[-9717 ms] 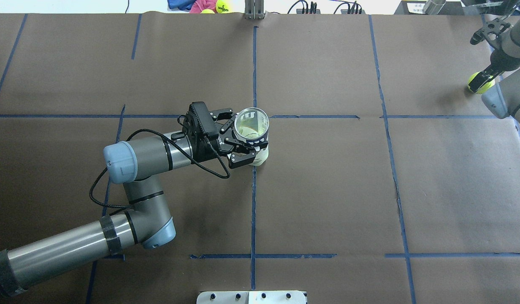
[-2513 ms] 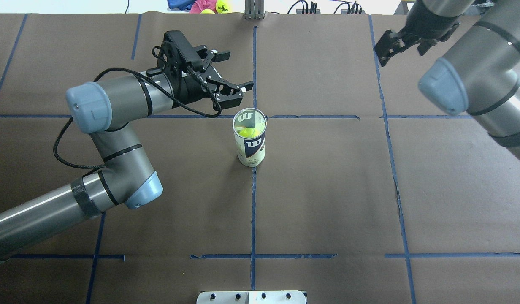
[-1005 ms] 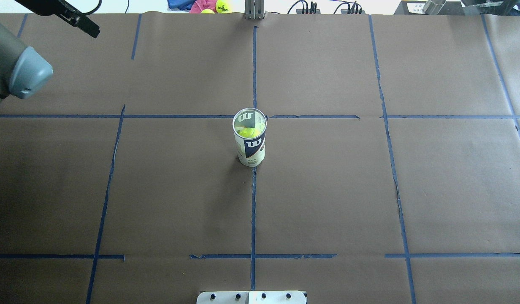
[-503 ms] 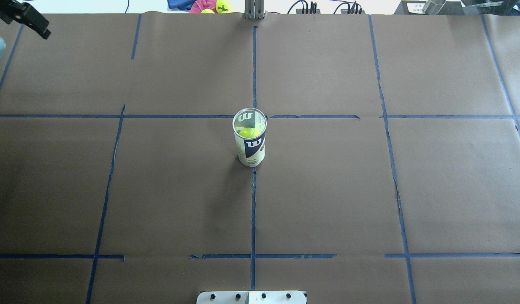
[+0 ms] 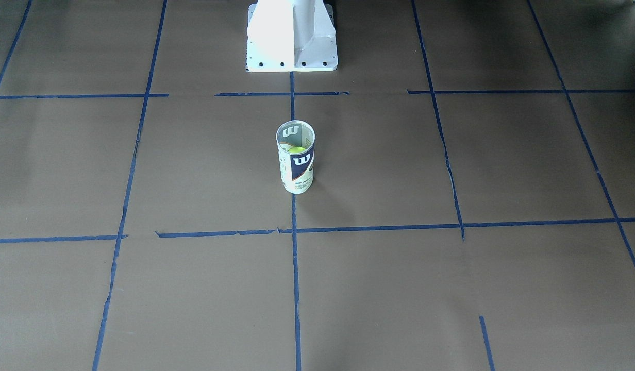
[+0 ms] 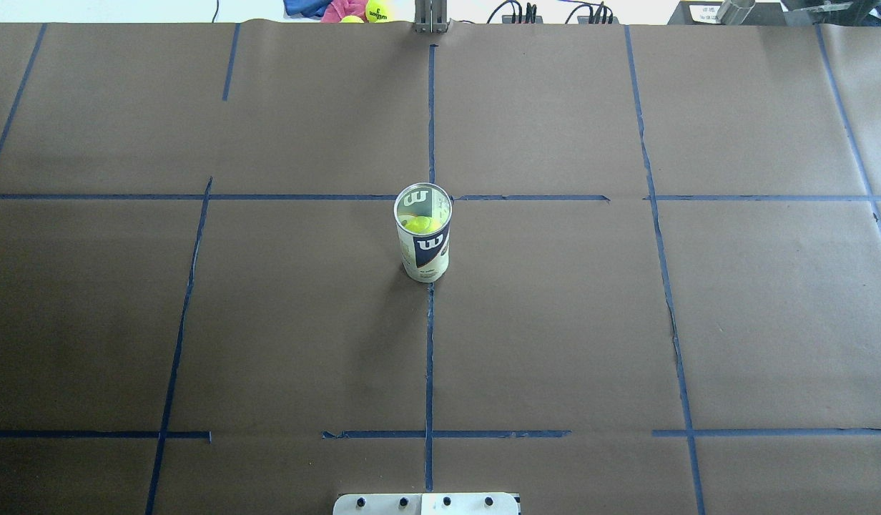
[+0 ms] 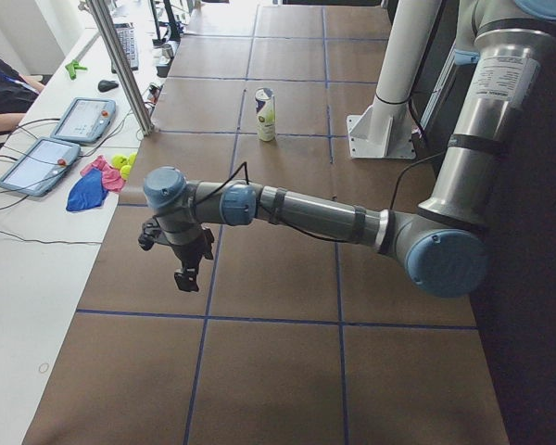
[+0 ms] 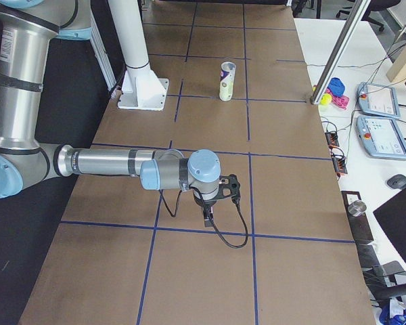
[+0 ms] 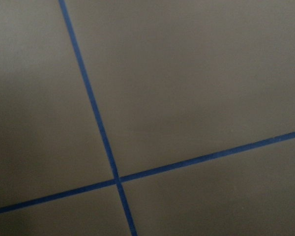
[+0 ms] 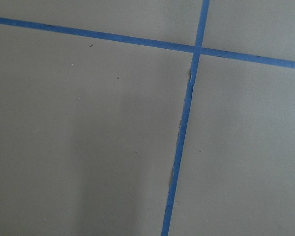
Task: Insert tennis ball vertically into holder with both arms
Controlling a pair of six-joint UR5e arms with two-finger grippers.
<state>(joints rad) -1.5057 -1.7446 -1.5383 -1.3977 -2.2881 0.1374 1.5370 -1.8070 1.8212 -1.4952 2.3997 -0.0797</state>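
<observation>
My left tool (image 7: 183, 274) and right tool (image 8: 210, 211), both open and empty, hang near opposite ends of the tabletop (image 6: 555, 322); the unsupported tennis-ball can (image 6: 427, 252), upright at centre with the tennis ball (image 6: 420, 224) inside, could topple if either arm swings inward and clips it.

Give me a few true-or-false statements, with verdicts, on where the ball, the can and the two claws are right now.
1. The holder stands upright on the table. True.
2. The tennis ball lies on the paper beside the holder. False: it sits inside the holder, seen through the open top.
3. The left claw grips the holder. False: it hangs over bare paper near the table's left end, far from the holder.
4. Spare balls lie beyond the table's far edge. True.
5. The right claw hovers directly above the holder. False: it hangs over bare paper toward the right end.
</observation>
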